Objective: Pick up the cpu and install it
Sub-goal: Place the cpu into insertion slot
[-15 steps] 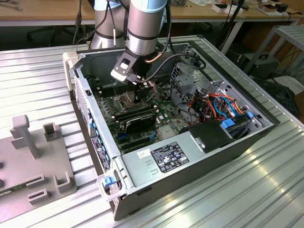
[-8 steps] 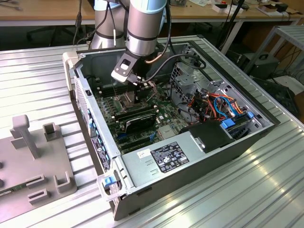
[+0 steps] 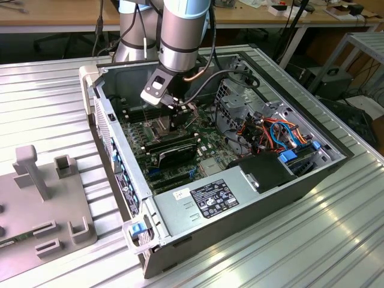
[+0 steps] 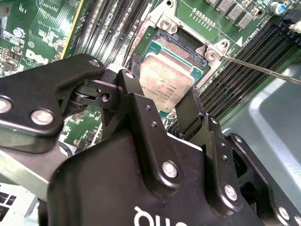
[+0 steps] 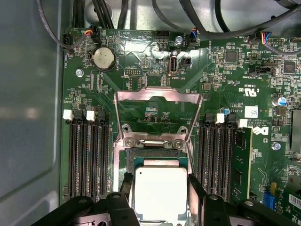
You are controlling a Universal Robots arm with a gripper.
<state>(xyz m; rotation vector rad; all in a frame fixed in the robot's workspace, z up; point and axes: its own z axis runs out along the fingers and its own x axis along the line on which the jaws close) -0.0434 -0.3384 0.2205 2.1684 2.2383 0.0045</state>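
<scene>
Silver-grey cpu [image 5: 160,193], clamped between end effector [image 5: 160,181] fingers, over open socket [image 5: 153,153], 10 o'clock from case [image 3: 120,150] centre, exterior view. Step: seating; likely calls for level, square alignment.

Ribbed aluminium table [image 3: 336,240]; wooden bench [image 3: 54,15] behind.

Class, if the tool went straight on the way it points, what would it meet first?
The tool grips the cpu and points at the board, so the cpu would probably meet the open socket first; the gap is unclear.
</scene>
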